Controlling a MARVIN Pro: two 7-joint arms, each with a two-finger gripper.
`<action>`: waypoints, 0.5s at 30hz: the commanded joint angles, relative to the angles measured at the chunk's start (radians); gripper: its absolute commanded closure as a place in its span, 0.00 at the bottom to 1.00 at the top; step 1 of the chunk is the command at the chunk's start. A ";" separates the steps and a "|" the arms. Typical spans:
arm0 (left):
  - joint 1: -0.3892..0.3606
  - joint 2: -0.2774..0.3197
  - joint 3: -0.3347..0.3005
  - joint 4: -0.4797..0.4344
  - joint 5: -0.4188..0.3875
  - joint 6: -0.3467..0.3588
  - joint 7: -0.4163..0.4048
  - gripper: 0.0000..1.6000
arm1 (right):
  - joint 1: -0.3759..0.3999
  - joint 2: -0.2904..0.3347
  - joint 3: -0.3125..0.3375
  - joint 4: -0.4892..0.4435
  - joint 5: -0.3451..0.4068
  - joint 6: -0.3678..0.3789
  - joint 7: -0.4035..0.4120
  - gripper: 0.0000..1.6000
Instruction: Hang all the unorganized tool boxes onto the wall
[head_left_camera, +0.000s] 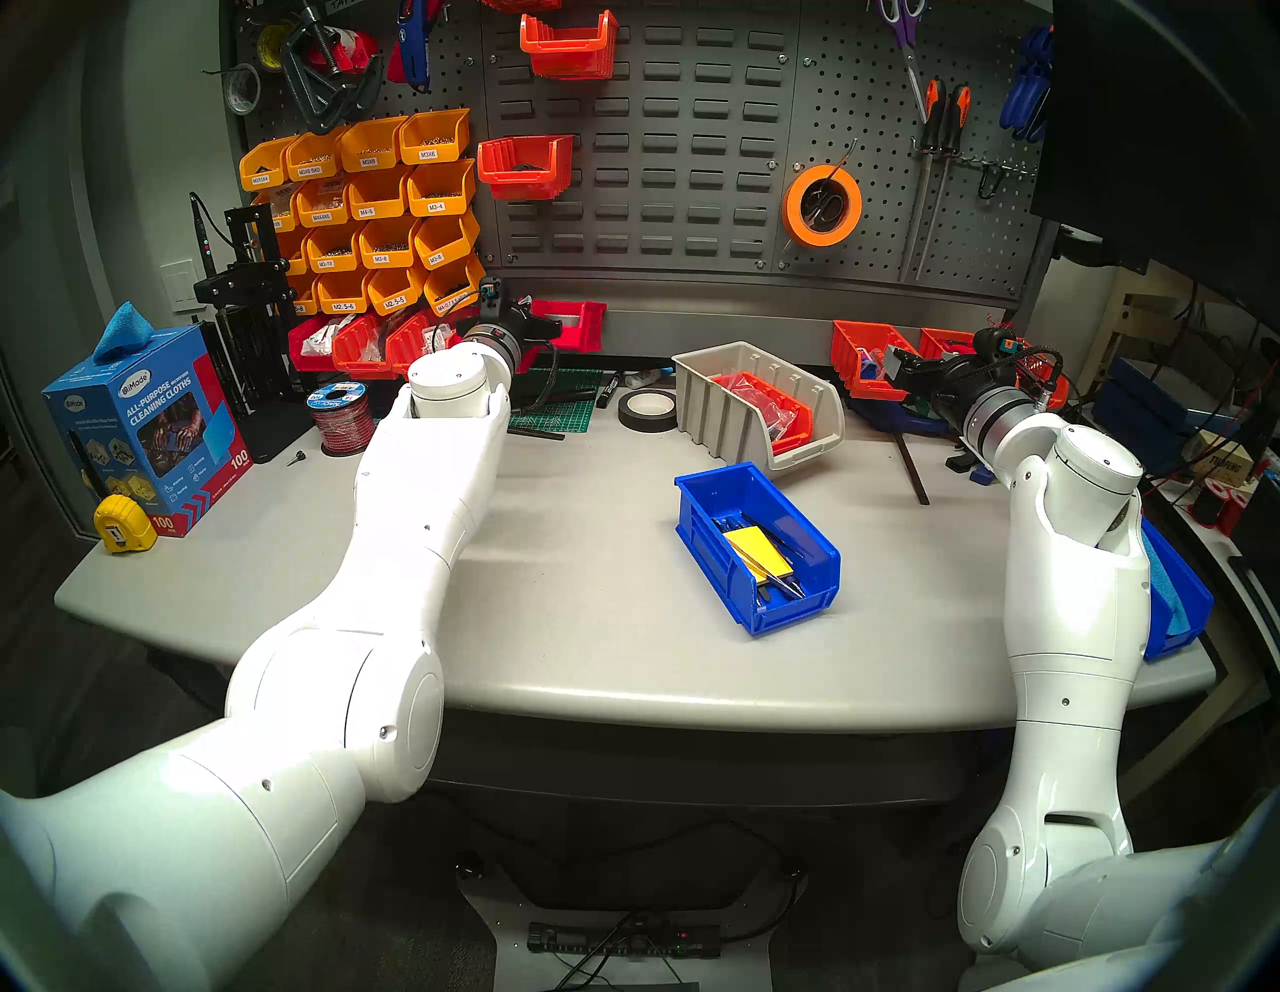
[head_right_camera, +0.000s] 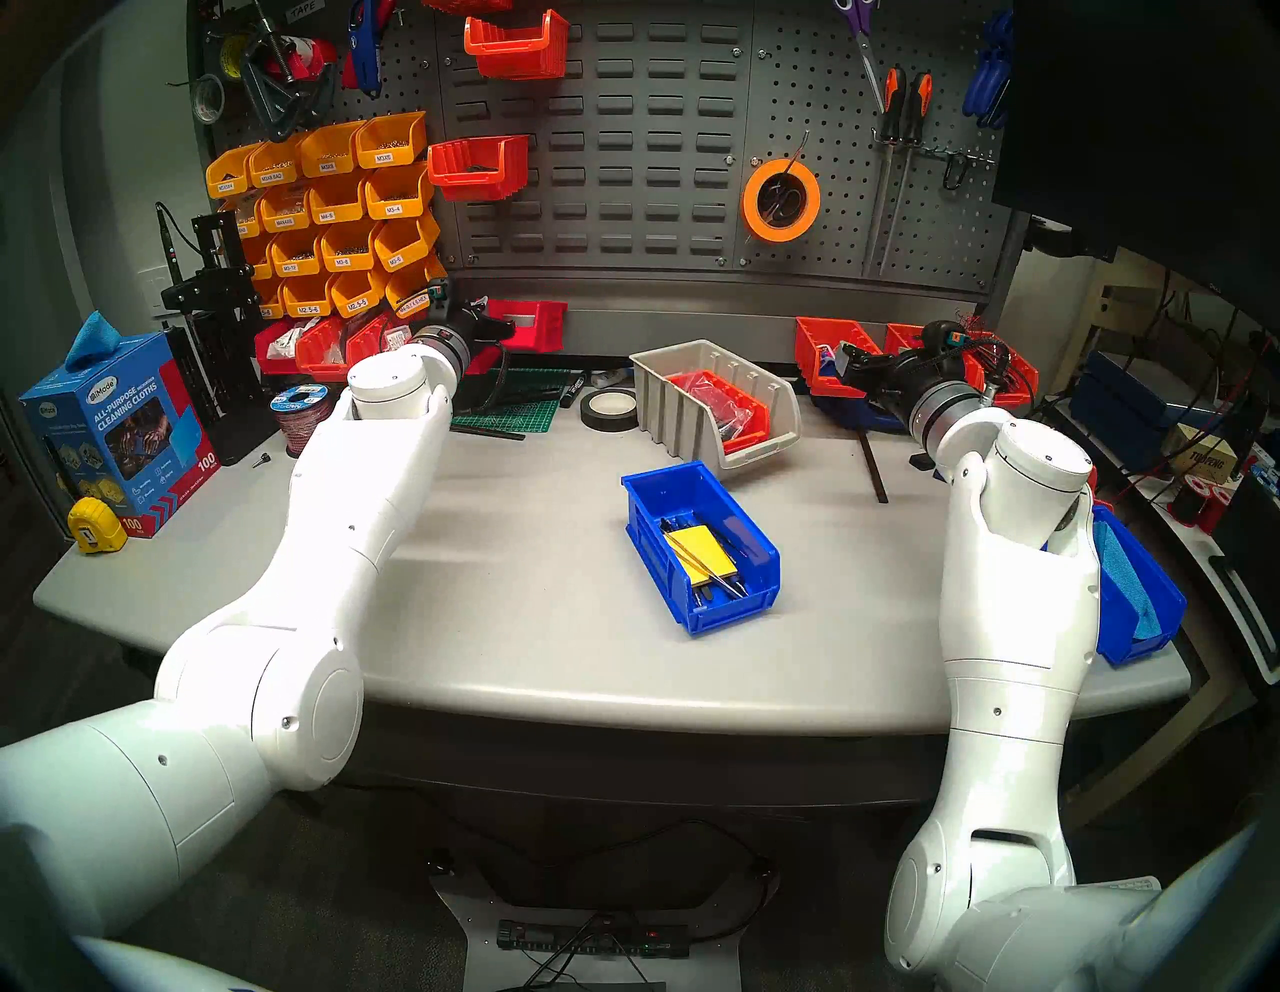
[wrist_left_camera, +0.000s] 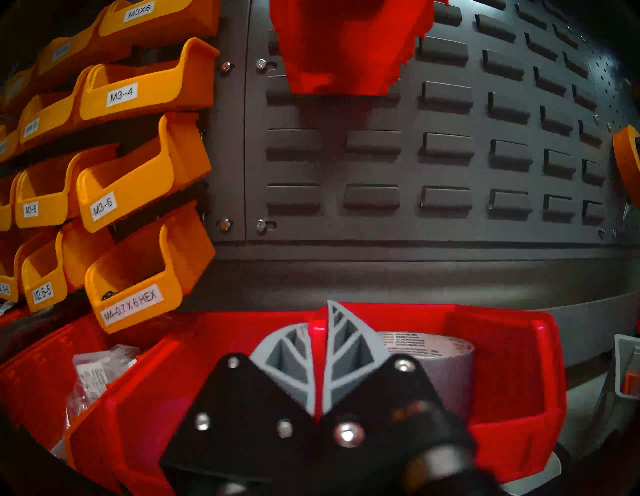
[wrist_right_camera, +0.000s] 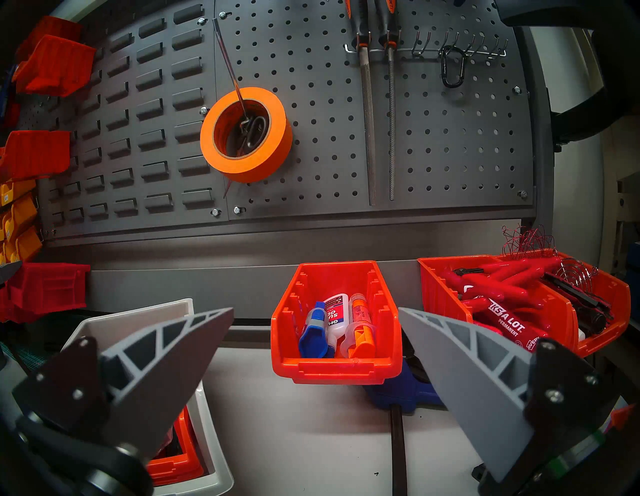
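My left gripper (head_left_camera: 547, 327) is shut on a wall of a red bin (head_left_camera: 582, 320) at the base of the wall (head_left_camera: 679, 138). In the left wrist view the fingers (wrist_left_camera: 343, 346) clamp the red rim of this bin (wrist_left_camera: 512, 363), which holds a grey tape roll (wrist_left_camera: 446, 356). A blue bin with a yellow pad (head_left_camera: 755, 547) lies mid-table. The beige ribbed bin (head_left_camera: 699, 395) stands behind it with a red bin inside. My right gripper (head_left_camera: 893, 364) is open and empty. It faces a red bin of glue bottles (wrist_right_camera: 346, 367).
Yellow-orange labelled bins (head_left_camera: 367, 208) and two red bins (head_left_camera: 526, 166) hang on the wall, with an orange tape roll (head_left_camera: 822, 204) to their right. A black tape roll (head_left_camera: 647, 409), a wire spool (head_left_camera: 343, 415), a cloth box (head_left_camera: 138, 429) and another blue bin (head_left_camera: 1177, 603) stand on the table.
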 joint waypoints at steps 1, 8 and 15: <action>0.067 -0.009 -0.003 -0.115 0.009 -0.024 0.034 1.00 | 0.006 0.001 0.000 -0.018 0.001 -0.002 0.000 0.00; 0.118 -0.018 -0.003 -0.209 0.017 0.002 0.055 1.00 | 0.006 0.001 0.000 -0.019 0.001 -0.002 0.000 0.00; 0.149 -0.031 0.003 -0.286 0.024 0.056 0.067 1.00 | 0.006 0.001 0.000 -0.019 0.001 -0.001 0.000 0.00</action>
